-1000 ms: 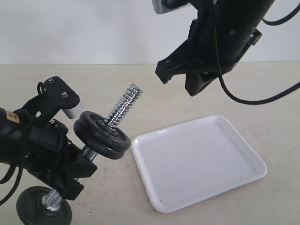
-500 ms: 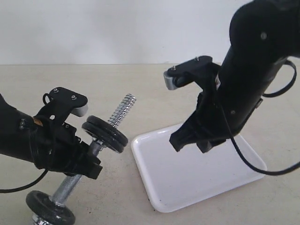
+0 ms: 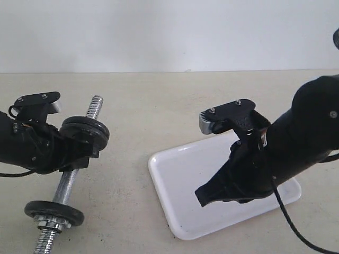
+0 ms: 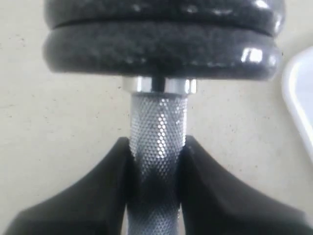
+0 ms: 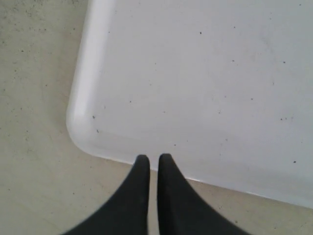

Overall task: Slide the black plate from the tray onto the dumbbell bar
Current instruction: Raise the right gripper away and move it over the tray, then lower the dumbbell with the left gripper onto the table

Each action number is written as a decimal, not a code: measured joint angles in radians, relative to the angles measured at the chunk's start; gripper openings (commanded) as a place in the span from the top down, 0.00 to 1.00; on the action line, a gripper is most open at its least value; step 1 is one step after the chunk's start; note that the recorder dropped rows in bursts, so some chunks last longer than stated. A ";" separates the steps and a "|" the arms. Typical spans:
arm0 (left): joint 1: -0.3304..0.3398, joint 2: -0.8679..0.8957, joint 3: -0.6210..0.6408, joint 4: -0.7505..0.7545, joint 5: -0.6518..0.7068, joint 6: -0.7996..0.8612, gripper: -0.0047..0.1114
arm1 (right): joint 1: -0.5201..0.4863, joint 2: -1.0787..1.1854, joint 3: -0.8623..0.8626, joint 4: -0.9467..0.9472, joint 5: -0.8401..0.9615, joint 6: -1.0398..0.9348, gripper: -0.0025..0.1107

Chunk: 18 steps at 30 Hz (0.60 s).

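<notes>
The left arm [image 3: 26, 151] is lying low and nearly level, and the left gripper [image 4: 157, 147] is pinching the dumbbell bar [image 4: 157, 120] between both fingers. The right arm [image 3: 304, 137] is bending forward, the right gripper [image 5: 153, 164] pointing down and seemingly slightly leftward, fingers pressed together.

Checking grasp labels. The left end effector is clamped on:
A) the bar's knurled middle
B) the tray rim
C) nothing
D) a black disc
A: in the left wrist view the left end effector pinches the bar on its knurled section, and the discs sit clear of the fingers.
</notes>
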 measured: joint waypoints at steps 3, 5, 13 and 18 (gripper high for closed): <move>0.001 0.018 -0.006 -0.009 -0.007 -0.063 0.92 | 0.000 -0.005 0.031 0.002 -0.034 -0.005 0.98; 0.001 0.036 -0.008 -0.011 -0.005 -0.103 0.92 | 0.000 -0.005 0.051 0.004 -0.062 -0.009 0.98; 0.001 0.085 -0.019 -0.087 0.024 -0.188 0.92 | 0.000 -0.006 0.133 0.008 -0.131 -0.029 0.98; -0.019 0.087 -0.012 -0.226 0.001 -0.192 0.92 | 0.000 -0.006 0.153 0.008 -0.146 -0.031 0.98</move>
